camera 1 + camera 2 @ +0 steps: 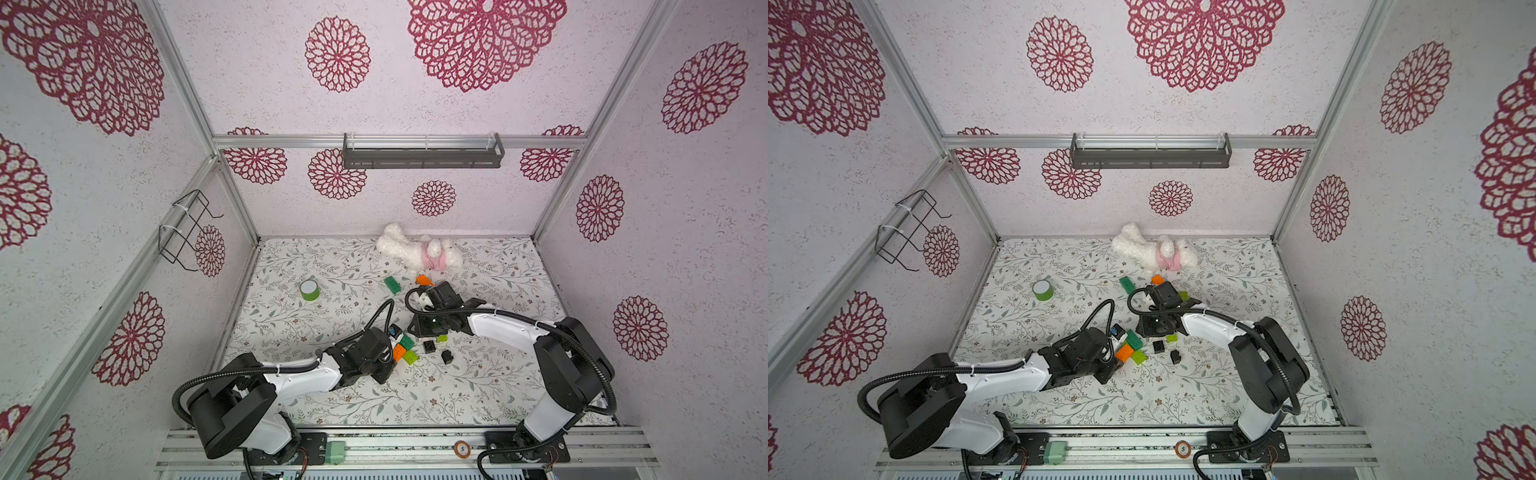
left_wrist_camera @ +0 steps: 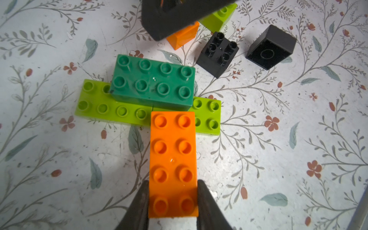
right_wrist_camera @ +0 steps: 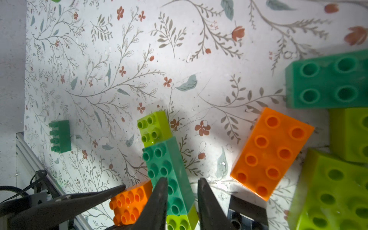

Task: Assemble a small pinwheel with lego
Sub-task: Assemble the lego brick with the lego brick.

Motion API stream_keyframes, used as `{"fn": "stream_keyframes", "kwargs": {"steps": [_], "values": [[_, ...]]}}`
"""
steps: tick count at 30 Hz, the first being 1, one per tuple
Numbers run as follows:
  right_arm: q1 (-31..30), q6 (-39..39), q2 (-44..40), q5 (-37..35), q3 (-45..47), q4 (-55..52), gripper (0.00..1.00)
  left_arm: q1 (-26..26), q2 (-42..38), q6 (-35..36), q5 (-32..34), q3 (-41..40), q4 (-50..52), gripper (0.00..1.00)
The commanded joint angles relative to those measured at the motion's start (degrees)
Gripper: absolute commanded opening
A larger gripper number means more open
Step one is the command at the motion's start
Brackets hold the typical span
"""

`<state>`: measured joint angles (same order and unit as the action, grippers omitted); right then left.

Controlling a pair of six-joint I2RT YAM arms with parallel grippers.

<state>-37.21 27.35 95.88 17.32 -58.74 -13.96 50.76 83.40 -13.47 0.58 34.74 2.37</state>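
Note:
My left gripper is shut on the end of an orange lego brick. That brick joins two lime green bricks lying end to end, with a dark green brick stacked on them. In both top views this cluster sits mid-table. My right gripper hovers just beyond the cluster, open and empty. Under it lie a loose orange brick and a lime brick. Two black bricks lie beside them, one studs up, one tipped over.
A dark green brick and an orange brick lie farther back, by a white plush toy. A green tape roll stands at the left. Walls close three sides, and a metal rail runs along the front.

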Motion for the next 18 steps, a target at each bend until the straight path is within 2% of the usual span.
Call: {"fn": "stream_keyframes", "kwargs": {"steps": [1, 10, 18], "values": [[-0.6, -1.9, -2.5, 1.7, 0.0, -0.4, 0.32, 1.0, 1.1, 1.1, 1.0, 1.5, -0.5, 0.17], [-1.3, -4.3, -2.6, 1.0, 0.1, -2.1, 0.51, 2.0, 2.3, 2.1, 3.3, 2.7, 2.2, 0.17], [-1.3, -6.4, -1.8, 0.2, -0.7, -4.0, 0.55, 2.6, 2.3, -0.7, 6.7, 2.3, 1.1, 0.18]]}}
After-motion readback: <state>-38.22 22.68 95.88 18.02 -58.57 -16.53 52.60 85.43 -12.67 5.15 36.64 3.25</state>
